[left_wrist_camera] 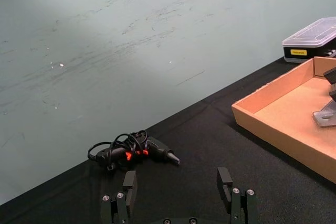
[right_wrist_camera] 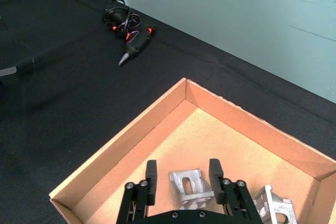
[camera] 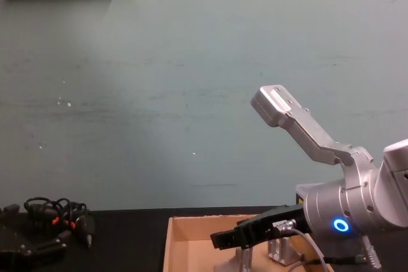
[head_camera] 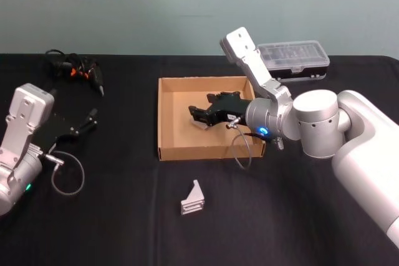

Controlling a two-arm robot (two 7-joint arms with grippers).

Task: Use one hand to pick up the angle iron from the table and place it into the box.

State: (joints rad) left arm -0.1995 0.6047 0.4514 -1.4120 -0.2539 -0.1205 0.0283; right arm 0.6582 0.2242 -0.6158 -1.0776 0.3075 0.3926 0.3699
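The tan cardboard box (head_camera: 167,116) sits mid-table. My right gripper (head_camera: 199,116) hovers inside it, low over the floor. In the right wrist view its fingers (right_wrist_camera: 151,174) stand open on either side of a silver angle iron (right_wrist_camera: 190,186) that lies on the box floor (right_wrist_camera: 220,140), with a gap showing beside it. A second angle iron (right_wrist_camera: 273,211) lies close by in the box. Another angle iron (head_camera: 194,199) stands on the black table (head_camera: 124,216) in front of the box. My left gripper (head_camera: 90,118) rests open at the table's left.
A black corded tool (head_camera: 84,70) lies at the back left. A small black case with a clear lid (head_camera: 296,59) stands behind the box at the right. A loose cable loop (head_camera: 67,175) hangs by the left arm.
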